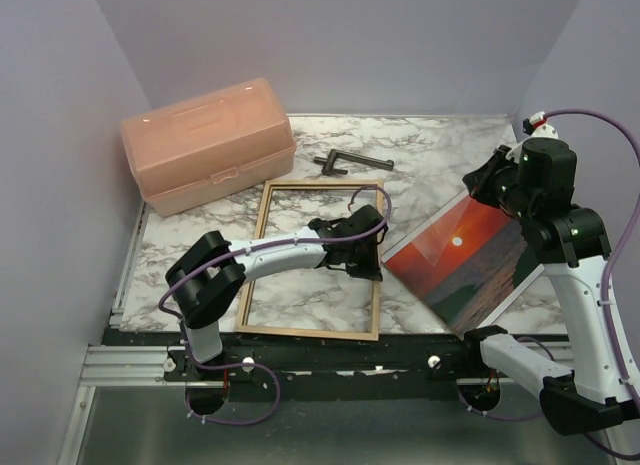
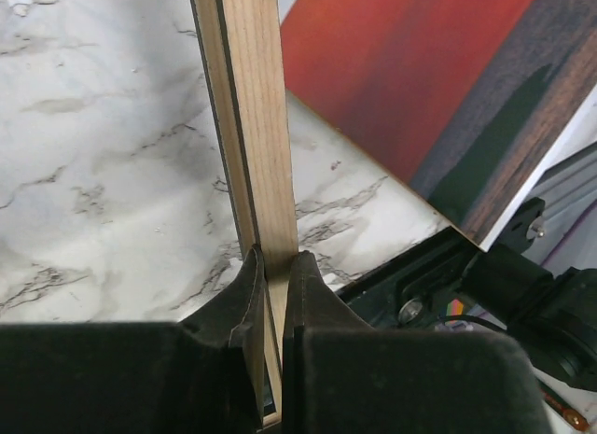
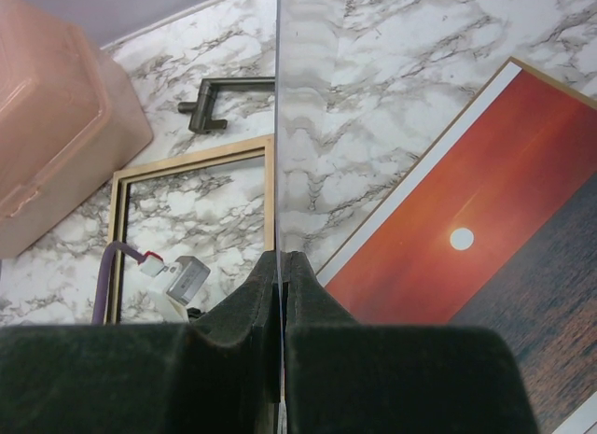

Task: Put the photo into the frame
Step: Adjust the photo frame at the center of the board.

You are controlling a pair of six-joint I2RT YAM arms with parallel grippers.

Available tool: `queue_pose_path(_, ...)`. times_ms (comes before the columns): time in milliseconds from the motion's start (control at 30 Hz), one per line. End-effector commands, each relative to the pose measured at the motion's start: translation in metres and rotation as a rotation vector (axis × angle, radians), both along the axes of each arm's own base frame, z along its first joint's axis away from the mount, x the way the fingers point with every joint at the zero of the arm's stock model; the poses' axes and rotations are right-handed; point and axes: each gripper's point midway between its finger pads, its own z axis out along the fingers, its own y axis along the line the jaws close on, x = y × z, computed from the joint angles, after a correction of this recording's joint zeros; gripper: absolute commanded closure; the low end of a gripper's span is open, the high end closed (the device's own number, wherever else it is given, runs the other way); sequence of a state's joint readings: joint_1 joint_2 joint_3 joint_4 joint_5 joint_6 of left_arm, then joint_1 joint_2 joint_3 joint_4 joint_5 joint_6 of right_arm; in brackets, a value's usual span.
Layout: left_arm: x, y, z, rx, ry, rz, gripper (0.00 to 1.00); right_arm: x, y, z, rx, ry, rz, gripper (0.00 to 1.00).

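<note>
Your left pincer [image 2: 277, 266] is clamped shut on the frame [image 2: 256, 126], on its three-o'clock rail. Your right pincer [image 3: 282, 266] pinches a clear pane [image 3: 278, 126] edge-up. The photo [image 1: 470, 260] lies face-up on the bench [image 1: 440, 150] at the frame's three o'clock, not yet inserted, so most of the job is left.

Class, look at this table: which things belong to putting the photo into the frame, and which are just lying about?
Belong to the job: the frame, gripped by the left gripper; the photo; the clear pane, held by the right gripper.
Just lying about: the pink plastic box; the dark T-shaped tool.
</note>
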State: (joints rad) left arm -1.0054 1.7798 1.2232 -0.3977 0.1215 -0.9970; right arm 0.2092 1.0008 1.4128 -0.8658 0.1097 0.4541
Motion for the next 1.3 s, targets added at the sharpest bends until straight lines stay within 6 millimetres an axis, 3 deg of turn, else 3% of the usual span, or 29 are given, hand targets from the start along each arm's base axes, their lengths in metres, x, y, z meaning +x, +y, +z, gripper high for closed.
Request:
queue_pose_path(0, 0.005, -0.032, 0.041, -0.133, -0.053, 0.002, 1.0, 0.001, -0.002, 0.003, -0.009, -0.025, -0.003, 0.99)
queue_pose_path(133, -0.001, -0.044, 0.027, -0.104, -0.019, -0.021, 1.0, 0.0, -0.002, 0.002, -0.011, -0.02, -0.003, 0.99)
queue_pose_path(167, -0.003, -0.047, 0.024, -0.106, -0.013, -0.034, 0.96, 0.0, -0.003, 0.002, -0.012, -0.02, -0.005, 0.99)
queue_pose_path(300, -0.009, -0.05, 0.023, -0.117, -0.01, -0.079, 0.57, 0.0, -0.002, -0.002, -0.015, -0.011, 0.0, 0.99)
queue_pose_path(400, -0.01, -0.043, 0.023, -0.109, -0.024, -0.094, 0.4, 0.0, 0.0, -0.004, -0.011, -0.006, 0.008, 0.99)
queue_pose_path(500, -0.009, -0.034, 0.025, -0.105, -0.045, -0.109, 0.31, 0.001, 0.002, -0.005, -0.008, -0.001, 0.018, 0.99)
queue_pose_path(600, -0.005, -0.016, 0.024, -0.101, -0.061, -0.099, 0.3, 0.001, 0.004, -0.007, -0.001, 0.005, 0.028, 0.99)
queue_pose_path(800, 0.008, 0.046, 0.002, -0.106, -0.037, 0.01, 0.29, 0.003, 0.012, -0.016, 0.016, 0.024, 0.064, 0.99)
queue_pose_path(967, 0.019, 0.122, -0.021, -0.039, -0.028, 0.157, 0.29, 0.004, 0.017, -0.026, 0.028, 0.047, 0.084, 0.99)
queue_pose_path(1133, 0.025, 0.211, -0.032, 0.234, -0.086, 0.338, 0.29, 0.006, 0.019, -0.032, 0.036, 0.059, 0.09, 0.99)
queue_pose_path(1267, 0.022, 0.263, -0.026, 0.445, -0.139, 0.446, 0.29, 0.007, 0.026, -0.037, 0.055, 0.071, 0.119, 0.99)
